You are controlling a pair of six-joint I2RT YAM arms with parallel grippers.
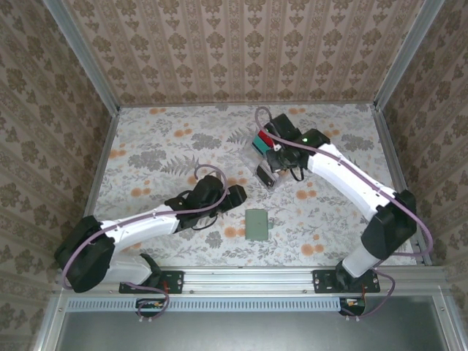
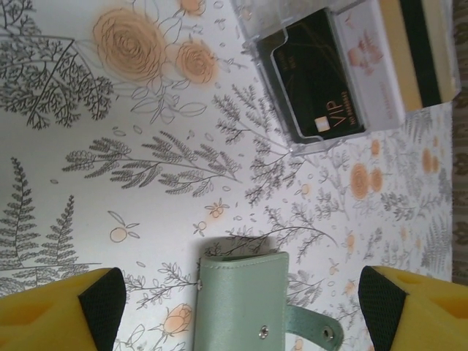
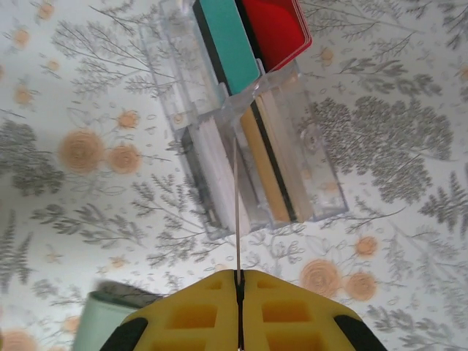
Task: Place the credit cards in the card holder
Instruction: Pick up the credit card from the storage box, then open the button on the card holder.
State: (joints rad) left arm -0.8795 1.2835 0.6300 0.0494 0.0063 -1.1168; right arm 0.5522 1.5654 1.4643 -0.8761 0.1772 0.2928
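The tray (image 3: pixel 183 80) is made of clear, glossy plastic, and the dark card (image 2: pixel 314 80) is finished glossy. The wallet (image 2: pixel 241 300) is covered in smooth, matt, leather-like material and fitted with a metal snap (image 2: pixel 263 333). The fingers (image 2: pixel 44 318) are moulded in yellow plastic and faced with dark, rough pads (image 2: pixel 102 301).

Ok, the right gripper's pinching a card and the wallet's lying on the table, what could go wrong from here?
The right gripper pinches the card by one end, so it could pivot or slip on the way over. The card holder lies folded shut, no slot showing, and the open left gripper is not touching it; a card pushed at it may just slide it.
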